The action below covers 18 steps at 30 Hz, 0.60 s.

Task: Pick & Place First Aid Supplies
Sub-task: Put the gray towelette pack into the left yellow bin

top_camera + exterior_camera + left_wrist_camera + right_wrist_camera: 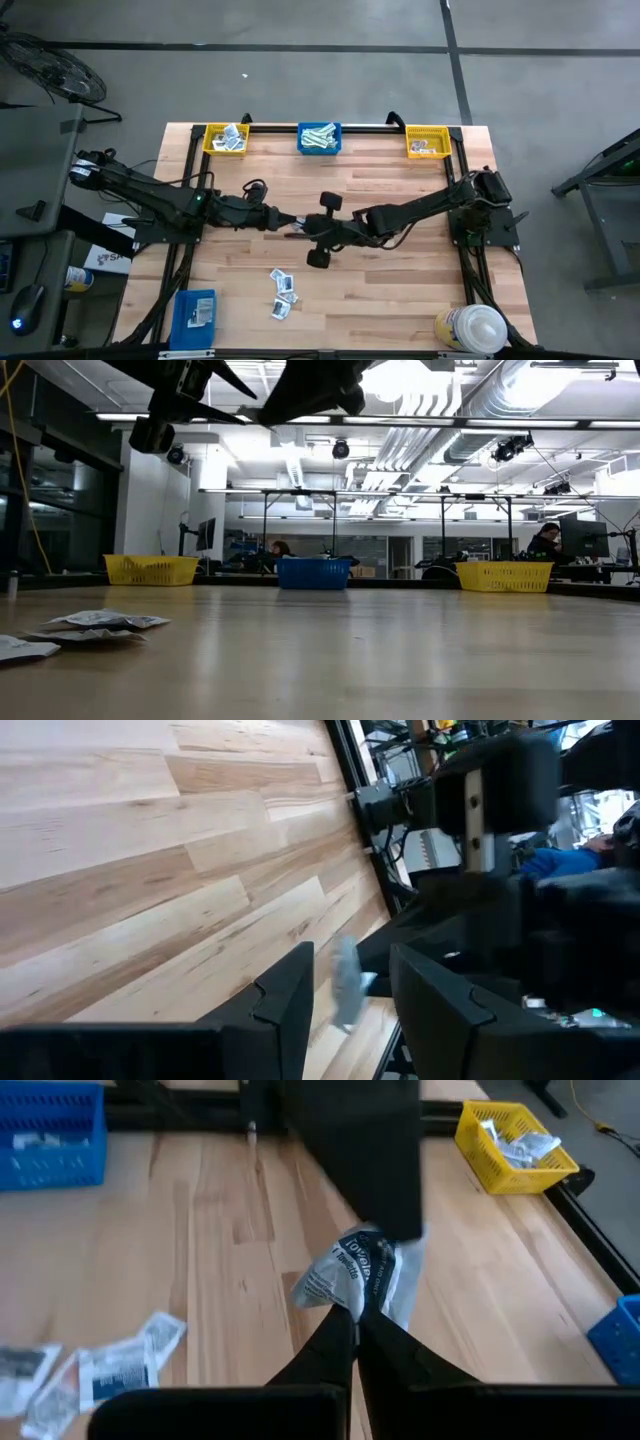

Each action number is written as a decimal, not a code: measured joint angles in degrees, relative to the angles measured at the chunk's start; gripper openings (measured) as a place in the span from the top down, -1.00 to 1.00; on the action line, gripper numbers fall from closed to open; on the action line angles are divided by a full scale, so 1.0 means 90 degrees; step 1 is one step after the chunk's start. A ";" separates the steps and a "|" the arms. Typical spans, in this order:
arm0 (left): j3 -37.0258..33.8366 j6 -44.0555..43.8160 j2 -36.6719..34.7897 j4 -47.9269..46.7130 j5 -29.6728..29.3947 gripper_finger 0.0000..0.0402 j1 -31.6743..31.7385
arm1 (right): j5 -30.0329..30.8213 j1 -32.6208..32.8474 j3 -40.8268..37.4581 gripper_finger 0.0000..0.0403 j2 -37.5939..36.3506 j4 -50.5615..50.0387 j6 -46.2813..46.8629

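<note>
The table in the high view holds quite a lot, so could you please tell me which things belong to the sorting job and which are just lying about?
Job:
- loose packets
- packet pinched in the right gripper
- left gripper, open, facing it
- yellow bins
- blue bin

Lying about:
- white-capped bottle
- blue box

My wooden table [400, 290] carries three bins along the far edge, loose packets [283, 293] near me, a blue bin [195, 318], and a white-capped bottle [470, 328].
</note>
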 joint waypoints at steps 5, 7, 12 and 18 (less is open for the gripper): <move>0.0000 0.0003 0.0000 -0.0041 -0.0002 0.34 0.0000 | -0.0148 -0.0083 0.0000 1.00 0.0000 0.0115 -0.0004; 0.0000 0.0019 0.0000 -0.0058 -0.0022 0.34 0.0000 | -0.0117 -0.0103 0.0000 1.00 0.0000 0.0183 -0.0011; 0.0000 0.0019 0.0028 -0.0135 -0.0091 0.44 0.0000 | -0.0223 -0.0118 0.0000 1.00 0.0000 0.0415 -0.0164; 0.0019 0.0063 0.0192 -0.0112 -0.0068 0.92 0.0000 | -0.0267 -0.0120 0.0000 1.00 0.0005 0.0319 -0.0171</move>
